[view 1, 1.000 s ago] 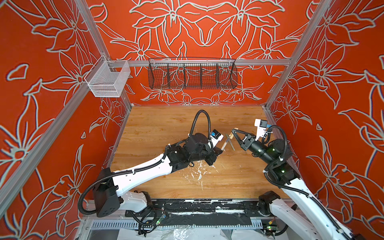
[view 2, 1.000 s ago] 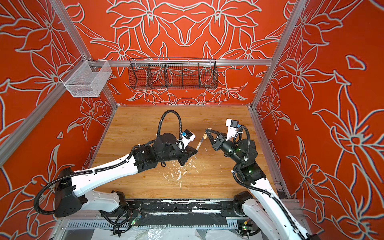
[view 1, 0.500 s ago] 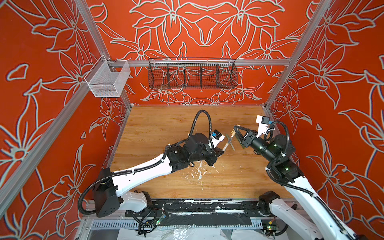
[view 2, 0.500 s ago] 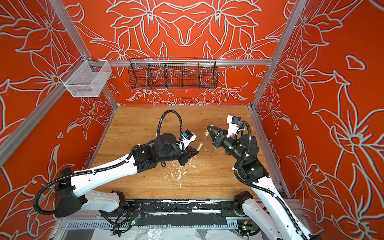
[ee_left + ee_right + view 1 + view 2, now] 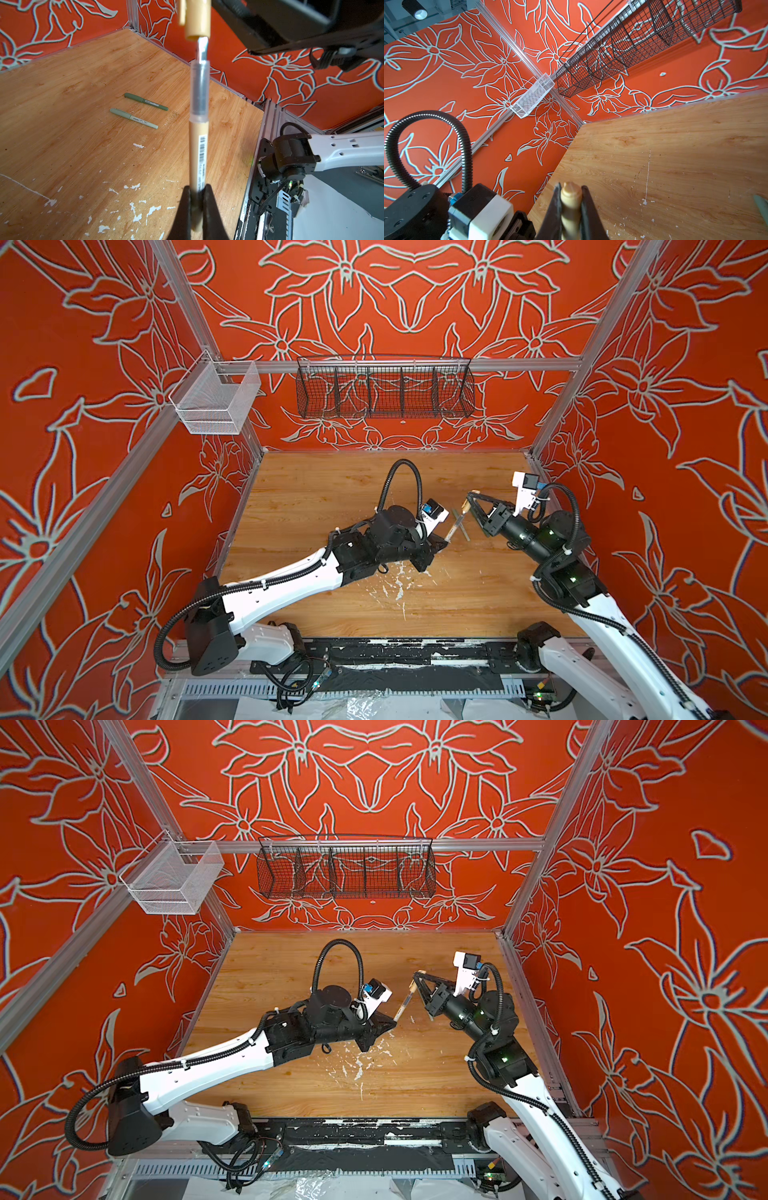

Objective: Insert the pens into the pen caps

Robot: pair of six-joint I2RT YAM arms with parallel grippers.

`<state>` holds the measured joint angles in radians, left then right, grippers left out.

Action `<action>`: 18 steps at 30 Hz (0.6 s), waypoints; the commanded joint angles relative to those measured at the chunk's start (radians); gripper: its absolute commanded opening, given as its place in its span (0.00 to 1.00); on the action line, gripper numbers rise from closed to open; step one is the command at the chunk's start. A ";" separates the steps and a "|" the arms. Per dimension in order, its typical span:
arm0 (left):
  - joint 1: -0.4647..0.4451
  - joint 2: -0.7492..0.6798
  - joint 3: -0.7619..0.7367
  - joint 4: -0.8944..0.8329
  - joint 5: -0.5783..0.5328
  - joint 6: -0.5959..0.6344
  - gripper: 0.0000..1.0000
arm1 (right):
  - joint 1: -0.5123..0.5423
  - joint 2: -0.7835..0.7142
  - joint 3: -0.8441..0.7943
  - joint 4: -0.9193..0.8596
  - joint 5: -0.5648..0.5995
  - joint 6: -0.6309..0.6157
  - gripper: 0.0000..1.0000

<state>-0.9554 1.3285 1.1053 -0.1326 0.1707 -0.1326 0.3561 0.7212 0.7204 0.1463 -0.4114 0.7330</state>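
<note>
My left gripper point(image 5: 197, 189) is shut on the lower end of the beige pen point(image 5: 198, 155), which stands up above the table. The pen's narrow metallic tip meets the open mouth of the beige pen cap point(image 5: 197, 20). My right gripper point(image 5: 570, 188) is shut on that cap point(image 5: 570, 195). In both top views the left gripper point(image 5: 442, 540) and right gripper point(image 5: 469, 499) face each other mid-table, with the pen point(image 5: 404, 1004) slanting between them. A dark green pen point(image 5: 145, 101) and a pale green pen point(image 5: 134, 118) lie side by side on the wood; both appear capped.
White paint flecks point(image 5: 395, 585) mark the wooden table point(image 5: 332, 497) in front of the left arm. A black wire basket point(image 5: 384, 389) hangs on the back wall and a white mesh basket point(image 5: 216, 402) on the left rail. Red walls close in three sides.
The right gripper has shifted slightly toward the back with the cap in it, then held still. The left arm and pen have not visibly moved.
</note>
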 commanded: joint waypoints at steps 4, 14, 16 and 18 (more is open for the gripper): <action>-0.002 -0.014 0.021 0.025 0.004 0.014 0.00 | 0.007 -0.020 0.004 -0.002 -0.030 0.012 0.00; -0.001 -0.015 0.018 0.023 0.001 0.016 0.00 | 0.007 -0.027 0.048 -0.067 -0.042 -0.006 0.00; -0.002 -0.016 0.015 0.026 -0.001 0.016 0.00 | 0.007 -0.032 0.049 -0.075 -0.040 -0.008 0.00; -0.002 -0.018 0.014 0.026 -0.001 0.016 0.00 | 0.007 -0.028 0.046 -0.070 -0.048 -0.006 0.00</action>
<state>-0.9554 1.3285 1.1053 -0.1322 0.1707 -0.1299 0.3580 0.7059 0.7341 0.0814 -0.4355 0.7345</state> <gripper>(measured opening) 0.067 0.137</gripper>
